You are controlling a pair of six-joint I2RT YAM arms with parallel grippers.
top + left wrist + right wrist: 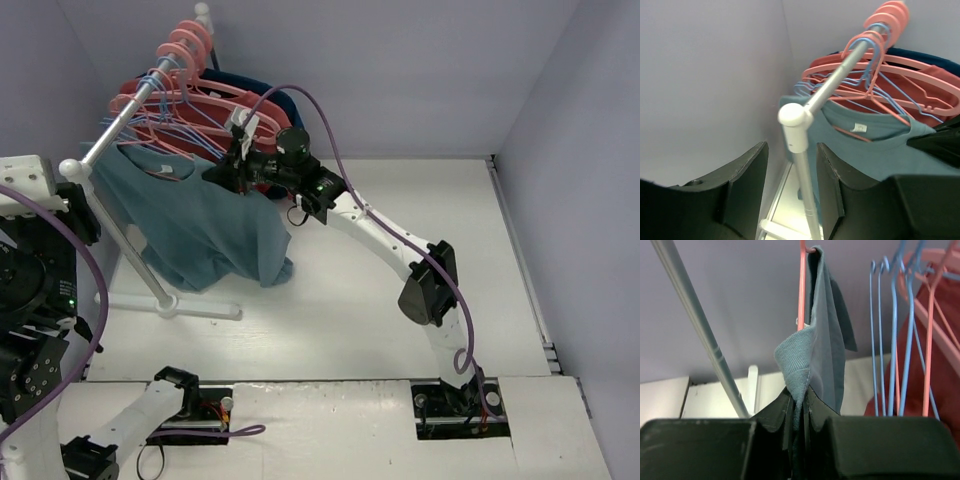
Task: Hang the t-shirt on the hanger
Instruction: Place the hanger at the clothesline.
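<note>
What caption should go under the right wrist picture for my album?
The right pincer grips the teal t-shirt hanging from the thin pink hanger.

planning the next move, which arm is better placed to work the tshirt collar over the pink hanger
Right. The right gripper is shut on the t-shirt collar, right beside the hanger wire. The left gripper is open, holding nothing, facing the rack post.

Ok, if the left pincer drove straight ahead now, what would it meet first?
Probably the rack's white corner joint atop its metal post, framed between the fingers of the left pincer; the t-shirt hangs beyond. Depth is unclear.
</note>
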